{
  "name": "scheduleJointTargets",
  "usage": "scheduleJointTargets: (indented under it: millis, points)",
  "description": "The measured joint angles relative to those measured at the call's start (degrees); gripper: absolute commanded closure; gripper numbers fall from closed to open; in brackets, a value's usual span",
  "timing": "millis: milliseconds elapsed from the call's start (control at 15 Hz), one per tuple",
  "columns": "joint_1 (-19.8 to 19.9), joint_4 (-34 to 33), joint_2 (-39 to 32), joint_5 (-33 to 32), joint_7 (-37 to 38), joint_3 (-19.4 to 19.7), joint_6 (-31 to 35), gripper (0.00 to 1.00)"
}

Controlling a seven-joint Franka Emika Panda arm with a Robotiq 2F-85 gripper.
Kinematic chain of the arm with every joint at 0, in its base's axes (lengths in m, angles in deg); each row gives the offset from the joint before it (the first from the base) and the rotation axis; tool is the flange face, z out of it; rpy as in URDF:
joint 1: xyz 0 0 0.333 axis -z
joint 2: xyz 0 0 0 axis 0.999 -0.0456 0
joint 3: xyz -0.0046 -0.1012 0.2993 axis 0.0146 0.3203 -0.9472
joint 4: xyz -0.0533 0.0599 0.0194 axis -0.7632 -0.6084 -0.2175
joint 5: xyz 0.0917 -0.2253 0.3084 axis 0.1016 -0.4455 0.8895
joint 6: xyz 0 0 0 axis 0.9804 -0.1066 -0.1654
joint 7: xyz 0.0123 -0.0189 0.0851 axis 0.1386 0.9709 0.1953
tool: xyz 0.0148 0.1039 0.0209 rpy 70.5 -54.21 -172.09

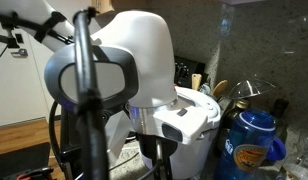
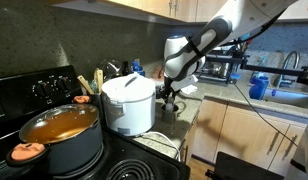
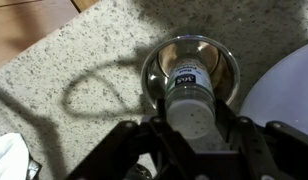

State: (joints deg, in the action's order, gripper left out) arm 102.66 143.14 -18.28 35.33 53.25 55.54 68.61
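In the wrist view my gripper (image 3: 191, 135) is shut on a clear shaker (image 3: 188, 100) with a white perforated lid and a dark label; a black finger presses each side of it. The shaker is partly inside a round metal bowl (image 3: 154, 65) that stands on the speckled stone counter (image 3: 64, 60). Whether the shaker's base touches the bowl I cannot tell. In an exterior view the white arm reaches down to the counter just beside the white rice cooker (image 2: 129, 100), with the gripper (image 2: 172, 97) low above the worktop. In an exterior view the arm (image 1: 129, 60) fills most of the picture.
The rice cooker (image 3: 289, 95) stands close beside the bowl. A pot of orange soup (image 2: 59, 125) sits on the black stove, with utensils (image 2: 89, 85) behind it. A blue bottle (image 1: 249, 140) stands near the cooker. A white cloth (image 3: 6, 155) lies at the counter edge.
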Motion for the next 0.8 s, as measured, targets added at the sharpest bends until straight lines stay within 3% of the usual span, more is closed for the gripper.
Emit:
scheduleJointTargets:
  millis: [200, 267, 333, 533, 800]
  points:
    - [-0.03, 0.0, -0.62, 0.0, 0.0, 0.01, 0.17, 0.74]
    - [-0.04, 0.0, -0.76, 0.0, 0.0, 0.01, 0.22, 0.24]
    - [-0.04, 0.0, -0.87, 0.0, 0.0, 0.01, 0.23, 0.22]
    - [-0.06, 0.0, -0.96, 0.0, 0.0, 0.02, 0.23, 0.02]
    - [-0.07, 0.0, -0.96, -0.12, 0.01, 0.02, 0.23, 0.0]
